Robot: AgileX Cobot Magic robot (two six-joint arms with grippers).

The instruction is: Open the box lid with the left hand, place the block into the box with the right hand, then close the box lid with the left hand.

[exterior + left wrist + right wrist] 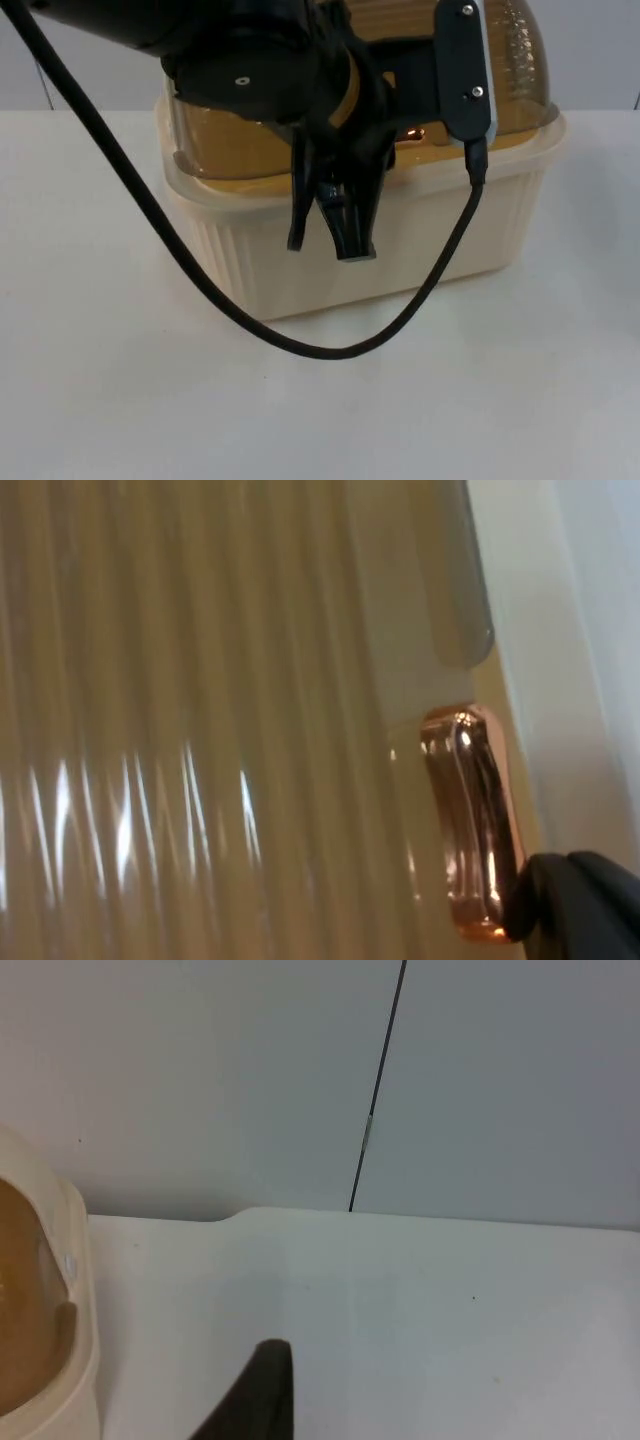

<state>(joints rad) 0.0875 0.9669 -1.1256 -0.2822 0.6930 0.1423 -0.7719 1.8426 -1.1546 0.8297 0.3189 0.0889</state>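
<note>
Left end effector [335, 235] over box [400, 250], lid [520, 70]

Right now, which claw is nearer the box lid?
Left. The left claw hangs over the box's front, just below the amber lid. The right claw's fingertip is over bare table beside the box.

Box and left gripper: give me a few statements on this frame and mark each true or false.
1. The box is cream with ribbed walls. True.
2. Its lid is opaque blue. False: it is amber and see-through.
3. The left gripper hangs over the box's front edge. True.
4. The box lies tipped on its side. False: it stands upright on the white table.
5. The left wrist view shows a shiny copper-coloured tab on the lid, with a black fingertip beside it. True.
</note>
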